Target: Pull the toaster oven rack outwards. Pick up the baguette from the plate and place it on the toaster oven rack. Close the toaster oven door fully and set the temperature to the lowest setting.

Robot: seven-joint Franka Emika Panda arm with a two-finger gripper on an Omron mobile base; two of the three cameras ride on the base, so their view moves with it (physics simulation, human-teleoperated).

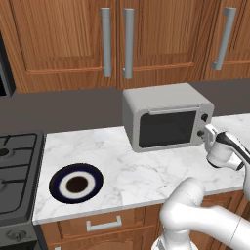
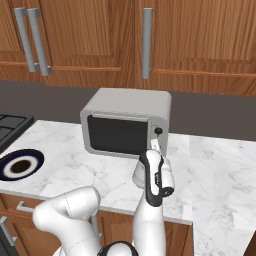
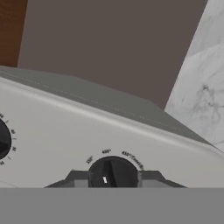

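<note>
Gripper (image 3: 113,179) right at the oven's control panel, fingers (image 3: 76,178) on either side of the lower knob (image 3: 113,173), pinching it. Knob is dark, with a small white mark and temperature numbers printed around its top. A second dark knob (image 3: 3,139) sits at the left edge of the hand view. In the left base view the gripper (image 1: 205,133) meets the lower knob at the oven's right front edge; in the right base view the gripper (image 2: 155,145) is just under the upper knob (image 2: 158,131).

Toaster oven (image 1: 166,114) stands on the marble counter (image 1: 132,171), toward the back, near the dark wall. Its door (image 1: 167,128) is shut, dark glass facing front, slim silver handle (image 1: 173,110) along the top edge. Inside can't be made out through the glass.

Plate (image 1: 76,183) sits on the counter well left of the oven, near the front edge, just beside the black stove (image 1: 17,176). Nothing lies on the plate.

Wooden cabinets (image 1: 117,39) with grey bar handles hang above.
</note>
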